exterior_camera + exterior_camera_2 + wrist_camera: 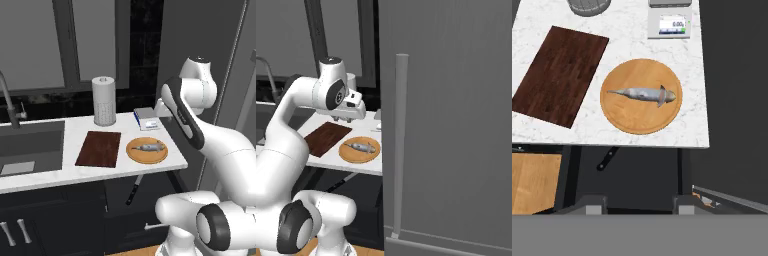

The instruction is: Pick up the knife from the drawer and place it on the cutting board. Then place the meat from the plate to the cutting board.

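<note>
The white marble counter (90,172) carries everything, with a dark sink (30,145) set in at its left. Below its front edge the drawer (150,192) stands pulled open, and the knife (134,190) lies inside it, black handle toward the front. On the counter the cutting board (559,75) lies bare, just beside the plate (629,120) and apart from it. A paper towel roll (104,100) stands behind the board, a small scale (669,24) behind the plate. The meat (643,94) lies across the plate's middle. The gripper (639,205) hangs high above the counter's front edge, its 2 fingertips wide apart, holding nothing.
</note>
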